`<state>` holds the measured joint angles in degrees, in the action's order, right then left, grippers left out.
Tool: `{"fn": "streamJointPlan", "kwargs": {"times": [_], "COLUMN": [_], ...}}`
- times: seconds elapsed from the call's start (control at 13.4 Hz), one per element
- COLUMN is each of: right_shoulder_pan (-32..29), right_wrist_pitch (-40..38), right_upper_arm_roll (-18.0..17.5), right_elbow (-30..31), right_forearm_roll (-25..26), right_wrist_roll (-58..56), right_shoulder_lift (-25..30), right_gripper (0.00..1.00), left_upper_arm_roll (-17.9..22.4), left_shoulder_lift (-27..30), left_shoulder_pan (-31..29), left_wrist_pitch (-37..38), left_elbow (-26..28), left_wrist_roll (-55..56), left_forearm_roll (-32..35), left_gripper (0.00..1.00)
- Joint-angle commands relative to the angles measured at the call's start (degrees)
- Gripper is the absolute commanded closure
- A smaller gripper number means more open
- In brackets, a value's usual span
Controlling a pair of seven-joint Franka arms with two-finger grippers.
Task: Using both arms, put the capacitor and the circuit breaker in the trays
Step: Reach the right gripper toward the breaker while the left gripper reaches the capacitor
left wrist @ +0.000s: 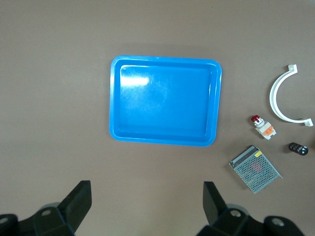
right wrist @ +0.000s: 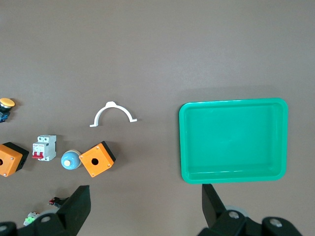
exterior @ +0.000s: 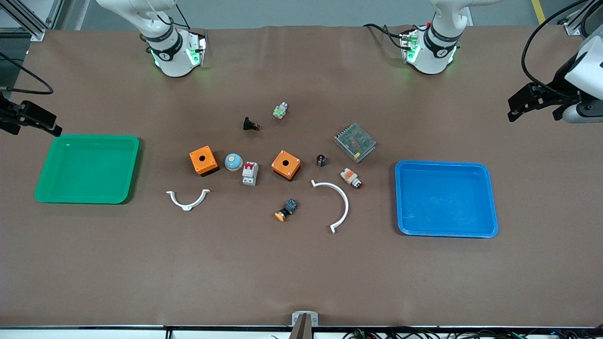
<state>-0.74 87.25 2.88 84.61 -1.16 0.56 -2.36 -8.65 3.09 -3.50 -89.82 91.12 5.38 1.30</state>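
Note:
The capacitor (exterior: 321, 160), a tiny black cylinder, lies on the table between an orange box and the metal mesh unit; it also shows in the left wrist view (left wrist: 298, 148). The circuit breaker (exterior: 250, 173), white-grey with red levers, lies between the two orange boxes; it also shows in the right wrist view (right wrist: 44, 148). My left gripper (exterior: 534, 106) is up over the left arm's end of the table, open and empty (left wrist: 146, 196). My right gripper (exterior: 37, 120) is up over the right arm's end, open and empty (right wrist: 145, 196).
The blue tray (exterior: 399, 197) lies toward the left arm's end, the green tray (exterior: 44, 188) toward the right arm's end. Two orange boxes (exterior: 203, 160) (exterior: 286, 165), a blue dome button (exterior: 233, 162), two white curved clips (exterior: 187, 200) (exterior: 341, 202), a mesh unit (exterior: 354, 141) and several push-buttons lie mid-table.

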Motion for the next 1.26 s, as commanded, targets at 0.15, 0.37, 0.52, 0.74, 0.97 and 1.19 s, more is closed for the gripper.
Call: {"fn": "streamJointPlan", "kwargs": {"times": [0.15,0.37,0.52,0.74,0.97,1.19], "right_shoulder_pan": [-0.84,0.73,5.9,16.09,25.76,29.3], "right_wrist_pitch": [-0.77,-4.97,-5.16,2.1,13.01,22.41], "right_upper_arm_roll": [-0.77,-1.56,-1.65,-1.65,-1.65,-1.65], "right_elbow": [-0.85,-0.68,1.68,9.66,15.75,15.93], "right_forearm_roll": [0.81,1.34,0.9,0.46,0.46,0.37], "right_wrist_roll": [0.05,3.45,12.92,24.19,30.35,31.87], "right_shoulder_lift": [-0.54,-0.54,-0.46,-0.54,-6.13,-15.02], "right_gripper": [0.0,0.0,0.0,0.0,0.0,0.0], "left_upper_arm_roll": [-0.13,-0.49,-1.36,-3.47,-4.0,-4.0], "left_shoulder_lift": [-0.62,-4.39,-7.82,-11.87,-16.87,-25.65], "left_shoulder_pan": [-0.63,0.95,3.93,10.16,17.89,25.19], "left_wrist_pitch": [1.32,1.32,-0.43,-6.65,-16.5,-24.58], "left_elbow": [-2.18,-2.8,-2.88,0.79,4.76,5.56], "left_wrist_roll": [-1.08,-0.12,1.2,15.04,29.29,41.0], "left_forearm_roll": [-0.87,-0.95,-1.13,-3.59,-3.59,-3.24], "left_gripper": [0.0,0.0,0.0,0.0,0.0,0.0]}}
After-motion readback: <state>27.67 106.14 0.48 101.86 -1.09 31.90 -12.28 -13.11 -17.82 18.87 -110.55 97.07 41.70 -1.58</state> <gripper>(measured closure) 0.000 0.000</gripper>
